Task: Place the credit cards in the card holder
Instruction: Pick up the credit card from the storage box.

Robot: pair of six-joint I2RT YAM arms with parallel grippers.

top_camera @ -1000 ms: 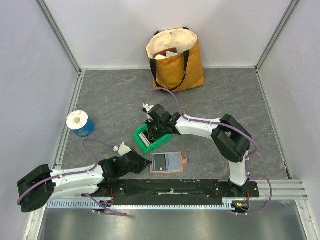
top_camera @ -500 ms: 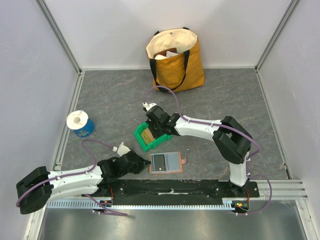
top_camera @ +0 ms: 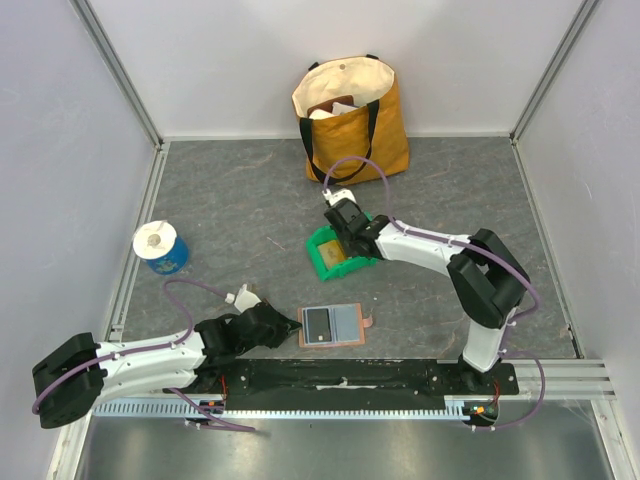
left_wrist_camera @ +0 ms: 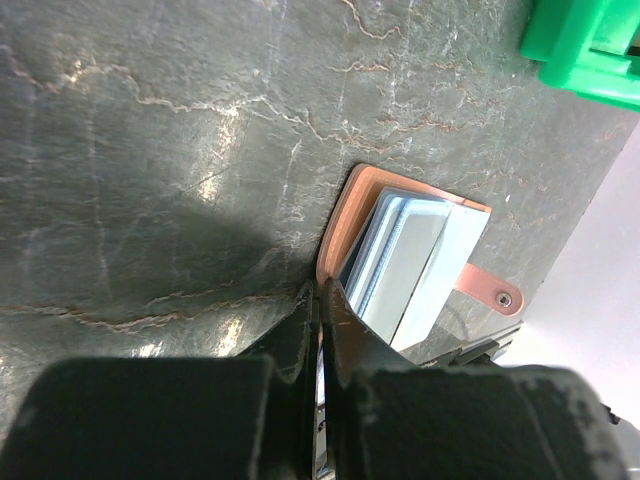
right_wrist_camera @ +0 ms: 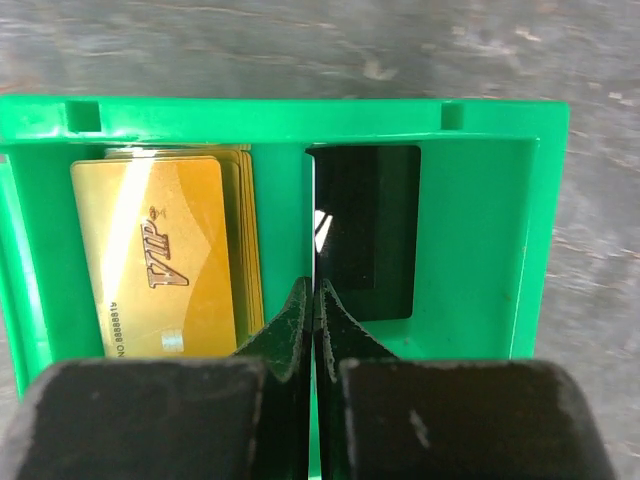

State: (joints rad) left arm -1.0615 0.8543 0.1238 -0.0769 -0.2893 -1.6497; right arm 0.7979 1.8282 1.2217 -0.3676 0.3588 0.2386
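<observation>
Item 1: card holder (top_camera: 333,325), terracotta-brown, laid open and flat on the grey table (top_camera: 230,200) near the arm bases; light blue-grey lining is shown, snap tab pointing right.

Item 2: left gripper (left_wrist_camera: 322,292), jaws pressed fully together, tips set at the card holder's left edge; whether the edge is pinched cannot be told.

Item 3: green bin (right_wrist_camera: 300,115), two compartments, placed beyond the card holder and apart from it.

Item 4: gold cards (right_wrist_camera: 165,260), stacked in the compartment on the left of the right wrist view; a dark card (right_wrist_camera: 365,225) is held in the other.

Item 5: right gripper (right_wrist_camera: 315,292), jaws closed tight, positioned over the divider; nothing is seen between the tips.

Item 6: tote bag (top_camera: 385,140), at the back wall.

Item 7: blue cylinder (top_camera: 160,247), at the left.
</observation>
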